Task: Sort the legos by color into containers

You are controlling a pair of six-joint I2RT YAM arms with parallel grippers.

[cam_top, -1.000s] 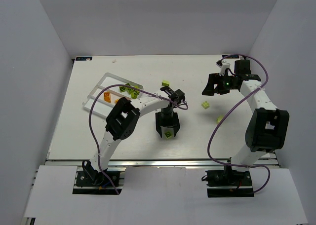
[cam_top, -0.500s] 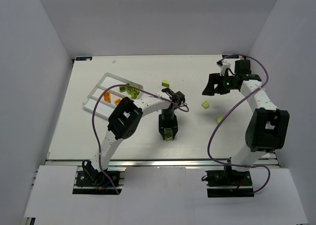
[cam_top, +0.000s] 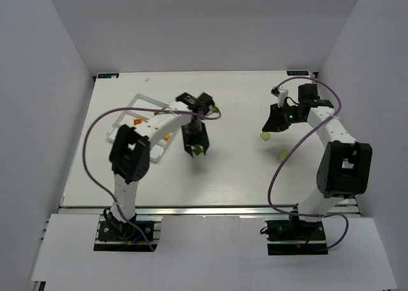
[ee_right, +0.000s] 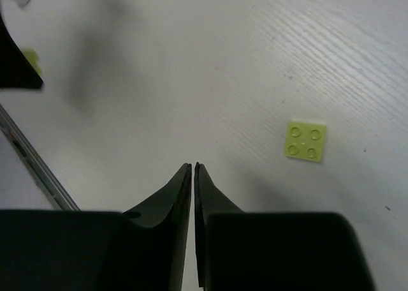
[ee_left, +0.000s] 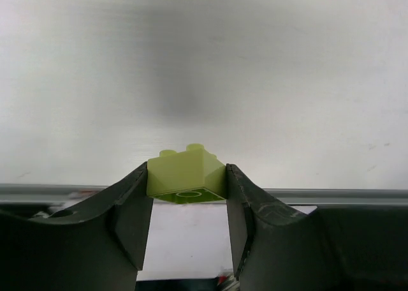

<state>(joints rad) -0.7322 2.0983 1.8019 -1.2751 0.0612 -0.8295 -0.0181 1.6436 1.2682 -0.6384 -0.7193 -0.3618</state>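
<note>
My left gripper (ee_left: 187, 176) is shut on a lime lego (ee_left: 187, 175) and holds it off the table. From above, that gripper (cam_top: 193, 149) hangs right of the clear tray, one of the containers (cam_top: 132, 101), with the lego (cam_top: 198, 151) showing at its tips. An orange lego (cam_top: 138, 122) lies in the tray, which the left arm partly hides. My right gripper (ee_right: 192, 167) is shut with nothing between its fingers. A flat lime lego (ee_right: 306, 141) lies on the table to its right; from above this lego (cam_top: 264, 136) sits just below the right gripper (cam_top: 270, 125).
Another lime lego (cam_top: 284, 154) lies on the table toward the near right. White walls enclose the table on three sides. Purple cables loop from both arms. A metal rail runs along the near edge (cam_top: 210, 210).
The left arm has lifted the lime lego and swung up and left toward the tray. The right gripper has gone from open to shut and dropped slightly toward the lime lego beside it.
</note>
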